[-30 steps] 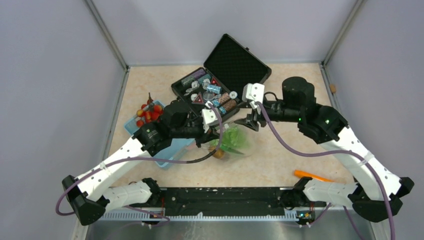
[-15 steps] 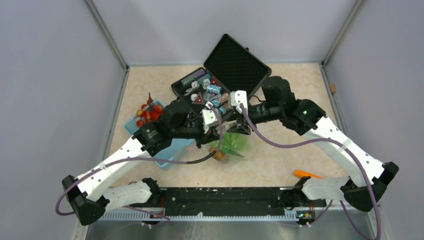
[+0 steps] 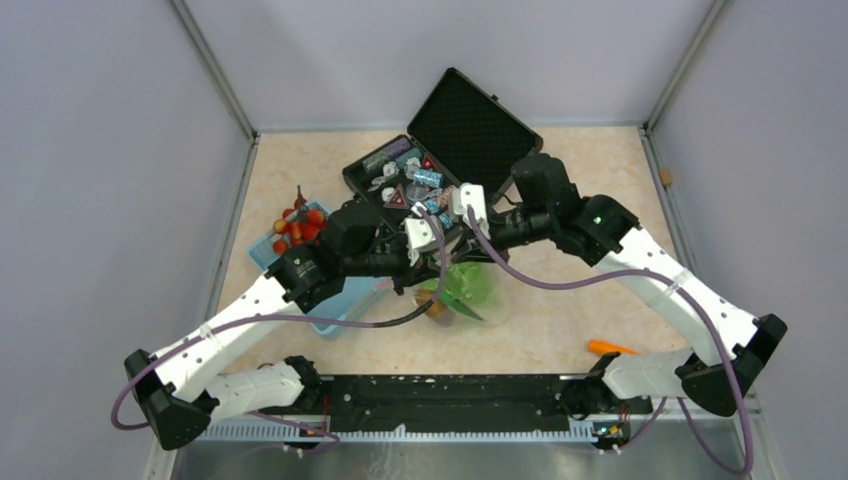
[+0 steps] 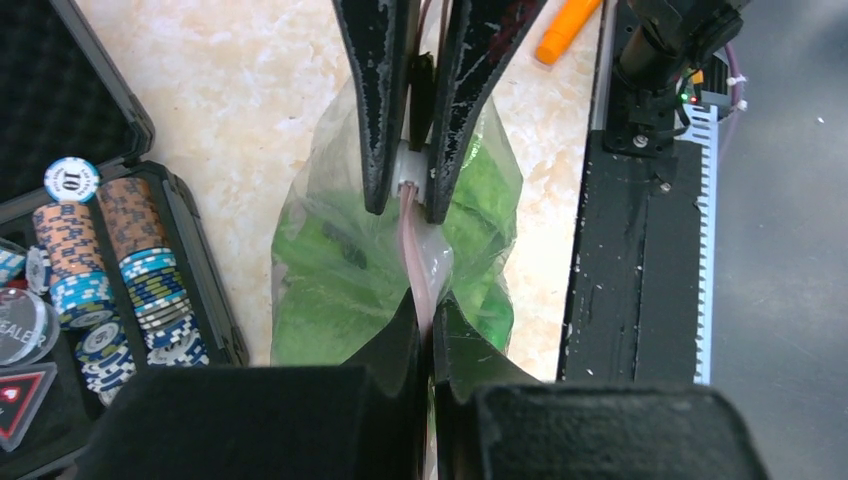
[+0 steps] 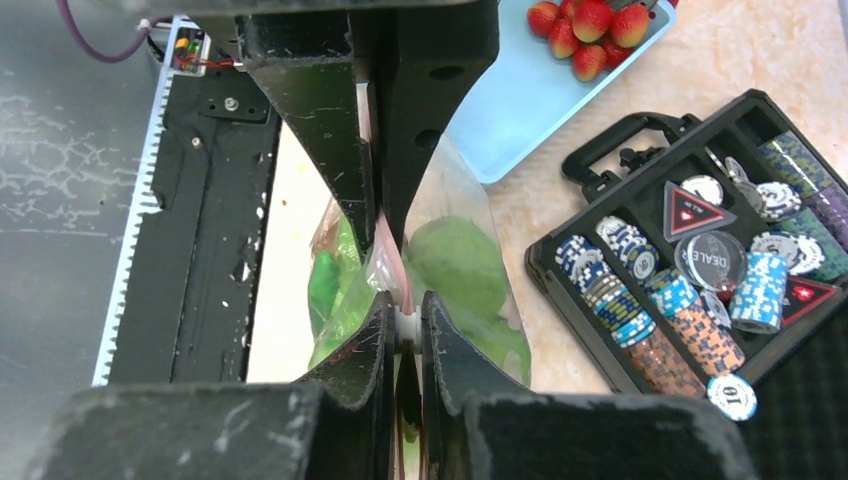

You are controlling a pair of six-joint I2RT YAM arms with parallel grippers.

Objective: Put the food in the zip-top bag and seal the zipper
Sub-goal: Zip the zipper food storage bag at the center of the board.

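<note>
Left pincer (image 4: 428, 318) and right pincer (image 5: 407, 322) both clamp the zipper (image 4: 414, 250) of the zip-top bag (image 4: 300, 215), green food (image 4: 340, 275) inside; black case (image 3: 470, 125) lies at its 12 o'clock.

1 zip-top bag (image 3: 472, 292), 1 black case (image 3: 478, 128), 1 light blue basket (image 5: 540, 100), 1 strawberry cluster (image 3: 300, 226), 1 orange piece (image 3: 614, 349).

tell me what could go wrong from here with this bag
1. The left gripper and right gripper pinch the zipper almost tip to tip; they may collide, or the strip may slip out.
2. The strawberries lie in the basket and an orange piece on the table; sealing now would leave them out.
</note>
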